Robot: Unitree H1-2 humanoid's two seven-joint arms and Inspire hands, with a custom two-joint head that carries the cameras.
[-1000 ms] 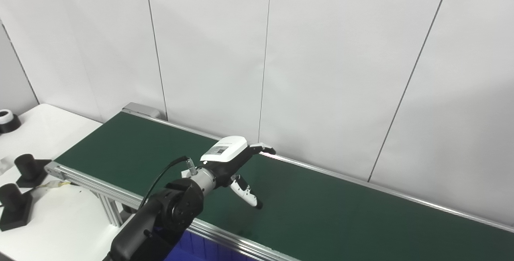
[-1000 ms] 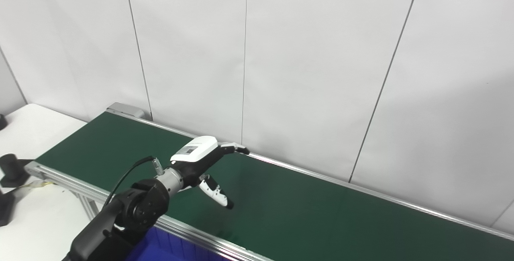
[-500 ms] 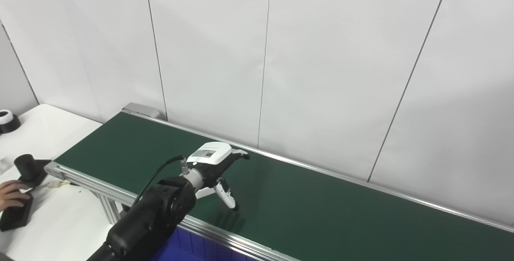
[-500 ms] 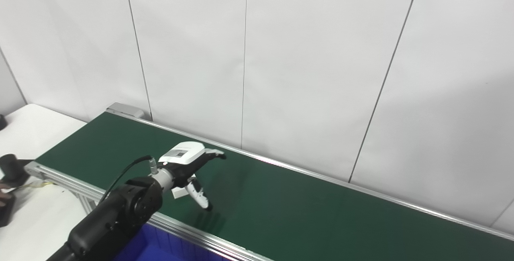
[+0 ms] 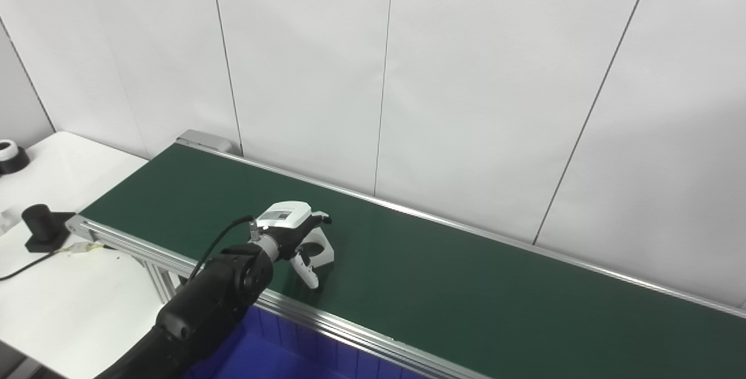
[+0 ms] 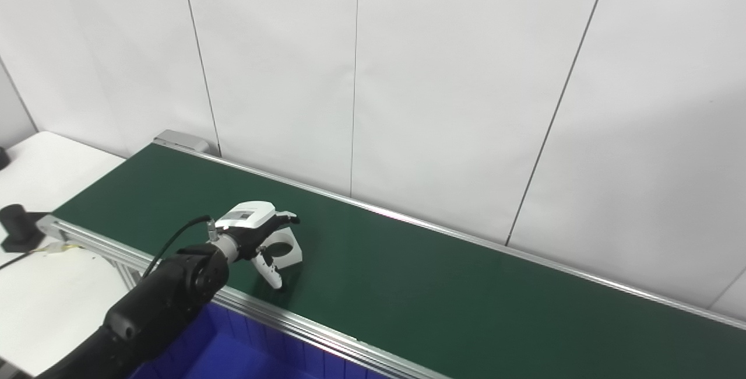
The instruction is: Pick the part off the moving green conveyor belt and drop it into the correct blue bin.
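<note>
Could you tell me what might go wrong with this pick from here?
The left hand is open over the white part, not yet closed, so the moving belt may carry the part out from under it. The part lies flat, so the fingers might slide over it. The bin is mostly out of view.

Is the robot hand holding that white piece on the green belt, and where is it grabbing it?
Not yet. The left robot hand is open around the white part, which lies on the belt.
</note>
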